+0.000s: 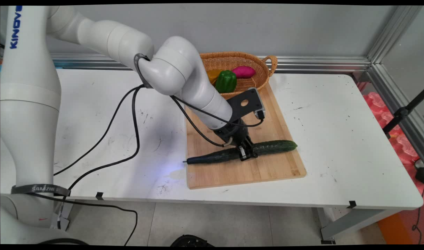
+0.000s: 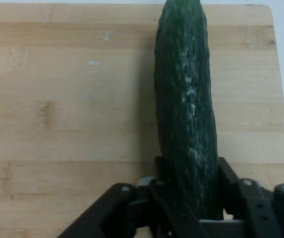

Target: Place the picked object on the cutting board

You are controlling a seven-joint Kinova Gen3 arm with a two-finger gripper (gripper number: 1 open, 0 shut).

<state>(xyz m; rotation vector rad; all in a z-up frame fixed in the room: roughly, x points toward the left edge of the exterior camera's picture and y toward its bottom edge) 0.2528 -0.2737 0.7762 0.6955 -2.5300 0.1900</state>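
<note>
Down on the pale wooden cutting board [image 1: 267, 166], the black two-finger tool [image 1: 247, 153] is clamped across the middle of a long dark green cucumber [image 1: 274, 147], one finger on each side of it. The cucumber lies flat on the board, running crosswise, with its thin stem end reaching just past the board's left edge and its blunt end near the right edge. In the hand view the cucumber [image 2: 186, 114] runs straight up from between the black fingers [image 2: 231, 178], its bumpy skin pressed between them, with the board [image 2: 67, 99] beneath it. The board rests on the white worktop [image 1: 337, 139]. At the board's far end sits an oval woven wicker basket [image 1: 264, 71] with a small handle, holding a green bell pepper [image 1: 226, 81], a magenta sweet potato [image 1: 244, 72] and a yellow-orange item [image 1: 212, 75] partly hidden by the arm. Black cables [image 1: 128, 139] hang from the arm over the worktop.
</note>
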